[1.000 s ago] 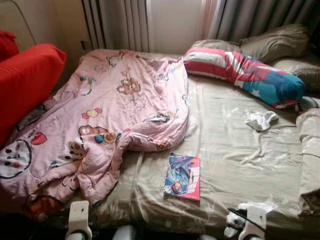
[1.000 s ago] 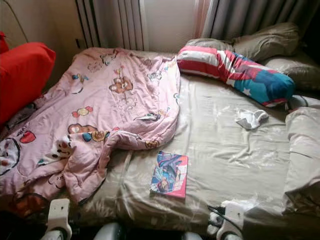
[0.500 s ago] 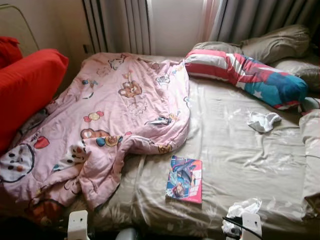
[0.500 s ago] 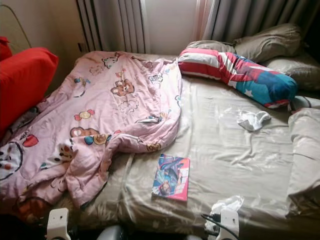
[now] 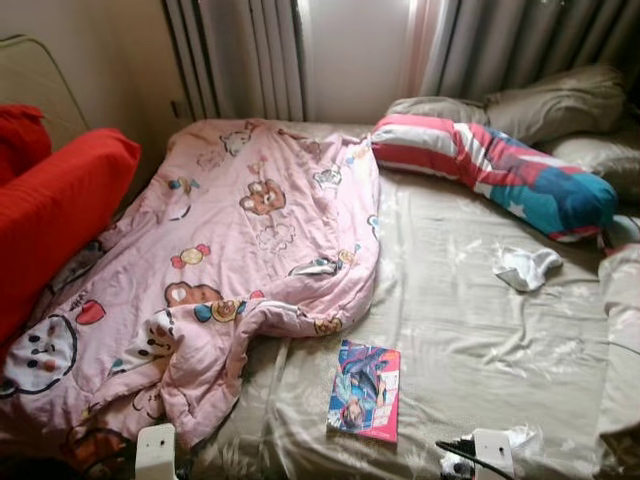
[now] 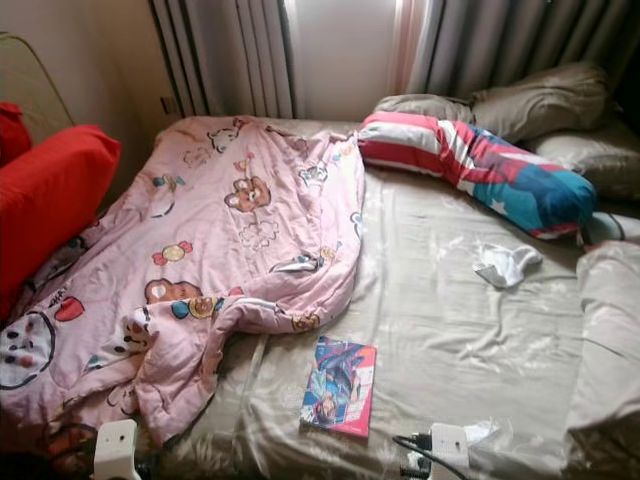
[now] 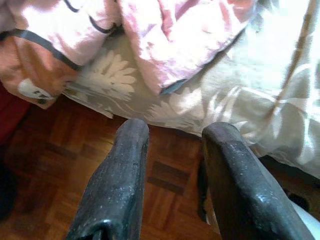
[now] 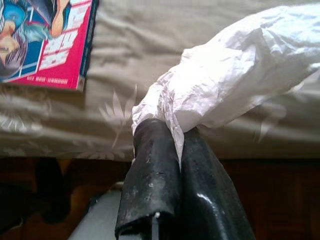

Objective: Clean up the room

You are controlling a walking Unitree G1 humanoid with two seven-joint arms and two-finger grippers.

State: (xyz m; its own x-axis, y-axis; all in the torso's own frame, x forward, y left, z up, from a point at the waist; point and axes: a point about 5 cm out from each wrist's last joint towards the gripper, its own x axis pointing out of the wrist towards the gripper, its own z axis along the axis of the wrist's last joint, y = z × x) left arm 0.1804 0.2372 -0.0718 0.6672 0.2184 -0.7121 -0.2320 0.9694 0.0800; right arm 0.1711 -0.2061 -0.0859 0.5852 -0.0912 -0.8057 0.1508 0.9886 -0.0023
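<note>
Tidying has barely begun: the right pincer grips a white tissue beside the comic book; beyond it, the bed holds another tissue. The left pincer hangs open.

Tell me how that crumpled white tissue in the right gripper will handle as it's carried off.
The crumpled white tissue is probably floppy: it sags past the right gripper, whose fingers are shut on one twisted end. It looks thin and very light, so it may flutter. Pinched by so little, it could tear or slip free if snagged.
</note>
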